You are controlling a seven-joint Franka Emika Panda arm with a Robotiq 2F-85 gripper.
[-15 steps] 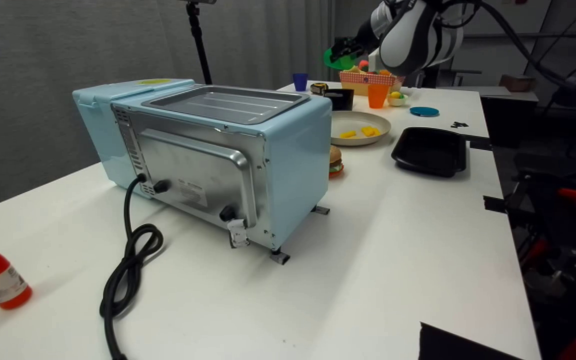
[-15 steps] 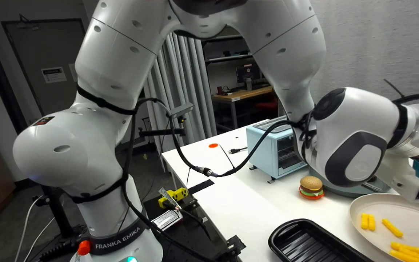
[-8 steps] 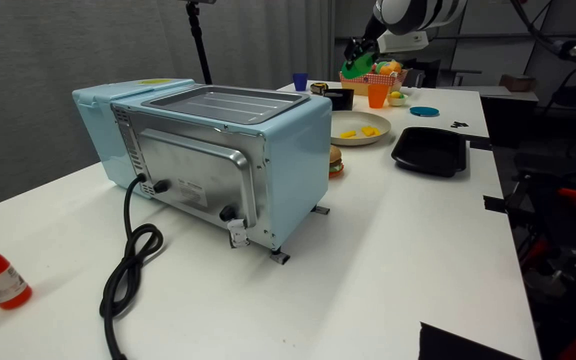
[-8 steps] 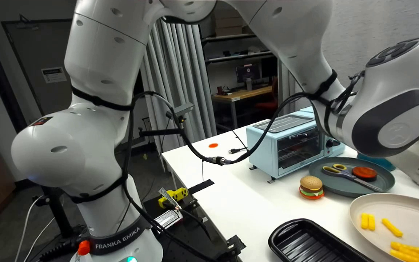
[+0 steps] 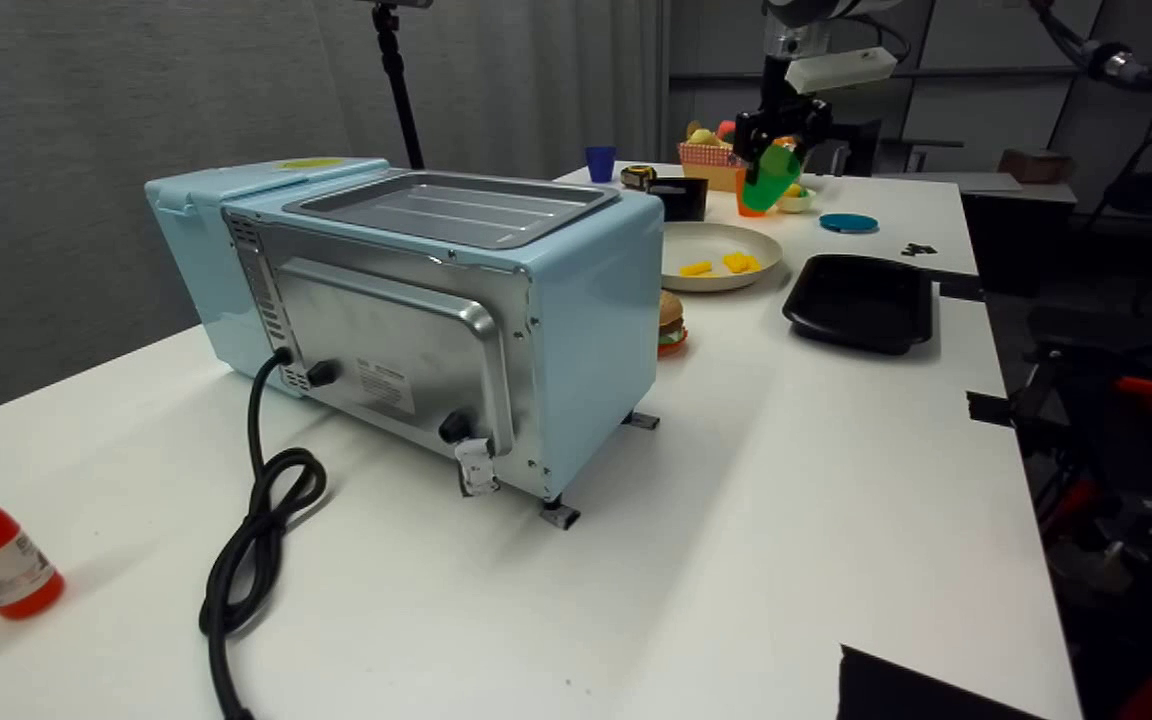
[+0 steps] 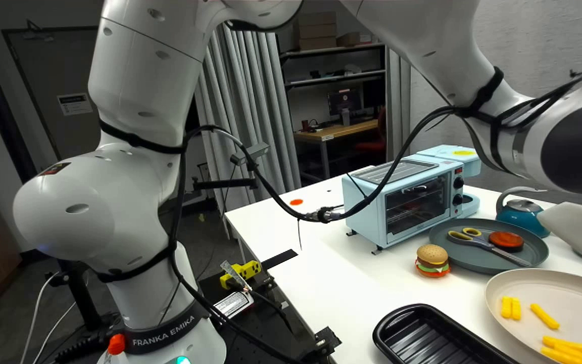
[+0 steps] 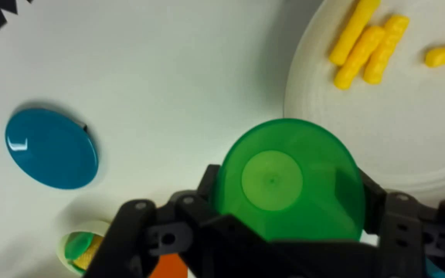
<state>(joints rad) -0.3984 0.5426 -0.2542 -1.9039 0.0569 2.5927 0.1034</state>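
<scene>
Wrist view: a round, translucent green plastic vessel (image 7: 272,180) sits clamped between the jaws of the black gripper (image 7: 290,187).

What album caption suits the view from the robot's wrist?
Gripper holds a green cup over a white table set with a blue disc and a pale plate of yellow sticks.
</scene>
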